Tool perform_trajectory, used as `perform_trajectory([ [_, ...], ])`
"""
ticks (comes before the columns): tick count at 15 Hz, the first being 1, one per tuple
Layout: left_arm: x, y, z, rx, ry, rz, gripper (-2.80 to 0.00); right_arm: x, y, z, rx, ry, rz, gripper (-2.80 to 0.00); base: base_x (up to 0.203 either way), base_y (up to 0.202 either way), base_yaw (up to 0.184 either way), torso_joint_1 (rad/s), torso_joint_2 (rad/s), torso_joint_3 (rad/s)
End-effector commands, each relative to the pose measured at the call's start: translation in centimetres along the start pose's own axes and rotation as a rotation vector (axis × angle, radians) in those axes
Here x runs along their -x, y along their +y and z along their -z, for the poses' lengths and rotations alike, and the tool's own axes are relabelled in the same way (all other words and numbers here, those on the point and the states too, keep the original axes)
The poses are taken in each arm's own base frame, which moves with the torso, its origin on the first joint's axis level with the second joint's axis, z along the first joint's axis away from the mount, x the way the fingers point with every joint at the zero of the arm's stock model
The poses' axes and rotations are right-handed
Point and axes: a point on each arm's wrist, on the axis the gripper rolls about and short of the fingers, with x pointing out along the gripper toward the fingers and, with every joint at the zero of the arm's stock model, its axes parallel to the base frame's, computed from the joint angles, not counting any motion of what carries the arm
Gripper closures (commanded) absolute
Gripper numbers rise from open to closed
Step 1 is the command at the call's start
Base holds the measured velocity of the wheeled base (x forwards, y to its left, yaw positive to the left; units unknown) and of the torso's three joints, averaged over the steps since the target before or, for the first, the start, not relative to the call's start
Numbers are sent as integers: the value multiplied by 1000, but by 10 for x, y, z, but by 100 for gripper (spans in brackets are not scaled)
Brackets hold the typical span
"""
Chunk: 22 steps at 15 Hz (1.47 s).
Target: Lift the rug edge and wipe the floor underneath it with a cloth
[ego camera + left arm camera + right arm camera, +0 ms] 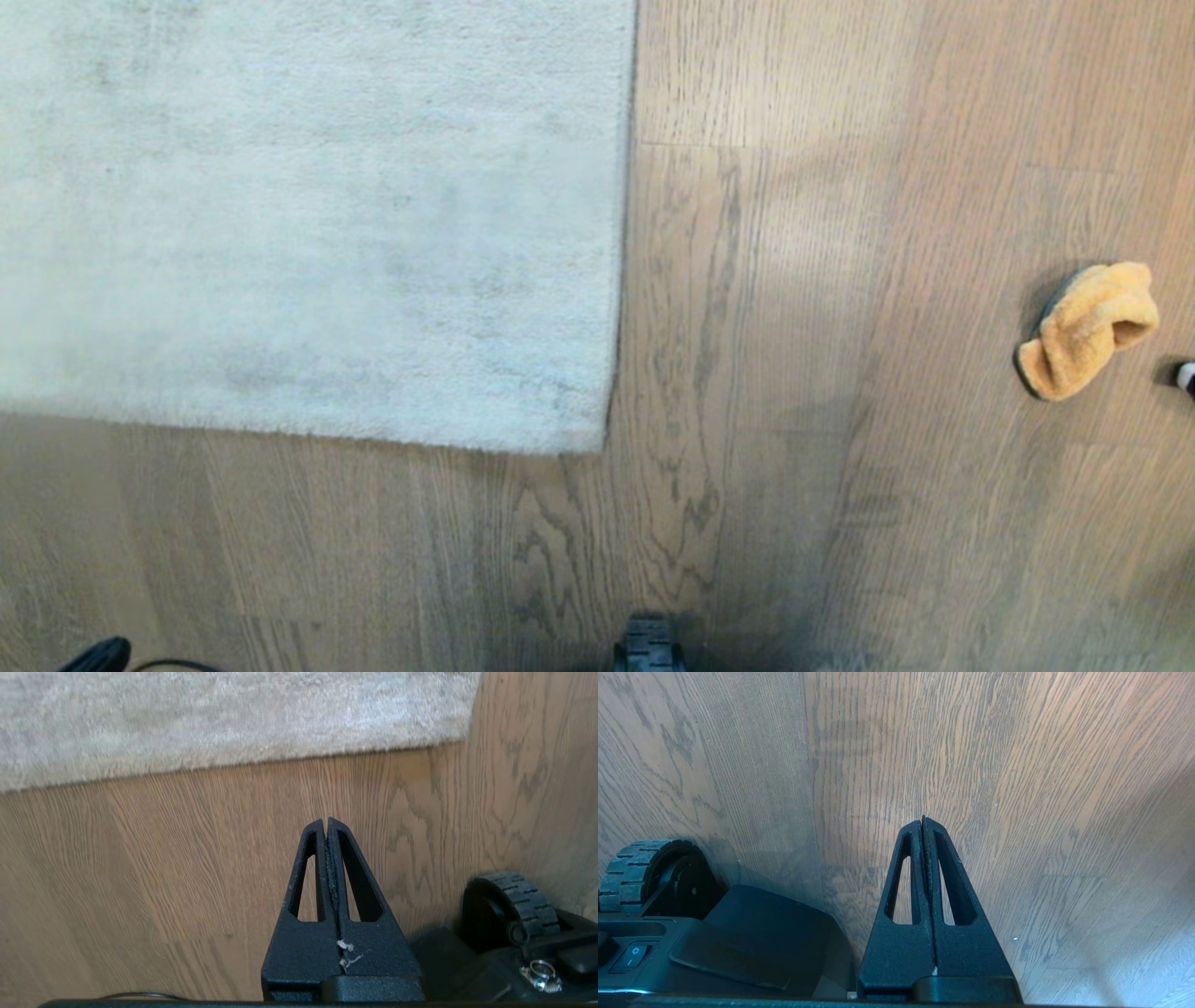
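The pale grey rug (pixel 308 215) lies flat on the brown wood-grain floor (pixel 747 420), filling the upper left of the head view, its corner near the middle. The orange-tan cloth (pixel 1088 329) sits crumpled on the floor at the far right, well away from the rug. In the left wrist view my left gripper (pixel 325 820) is shut with nothing in it, held above bare floor (pixel 163 858) short of the rug's near edge (pixel 233 723). In the right wrist view my right gripper (pixel 923 819) is shut and empty over bare floor (pixel 1041 812); it is outside the head view.
My base's black housing and a ribbed wheel (pixel 518 905) sit close beside the left gripper; the same wheel (pixel 640 868) shows near the right one. A black part of the base (pixel 647 644) pokes in at the head view's bottom edge. A small white-tipped object (pixel 1186 376) lies just right of the cloth.
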Motion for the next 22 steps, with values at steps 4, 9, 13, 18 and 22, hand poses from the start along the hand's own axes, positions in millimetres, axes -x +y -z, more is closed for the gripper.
perform_trajectory([
  [4,15,-4,19,-4,-45,-33,0,0,0,0,1,1,0,0,0,0,0,0,0,0],
  [9,25,-4,30,-3,-63,-138,0,0,0,0,1,1,0,0,0,0,0,0,0,0],
  [13,26,-5,37,16,-24,-154,0,0,0,0,1,1,0,0,0,0,0,0,0,0],
  [18,26,-4,37,34,-23,-162,0,0,0,0,1,1,0,0,0,0,0,0,0,0],
  [22,26,-5,37,14,-22,-161,0,0,0,0,1,1,0,0,0,0,0,0,0,0],
])
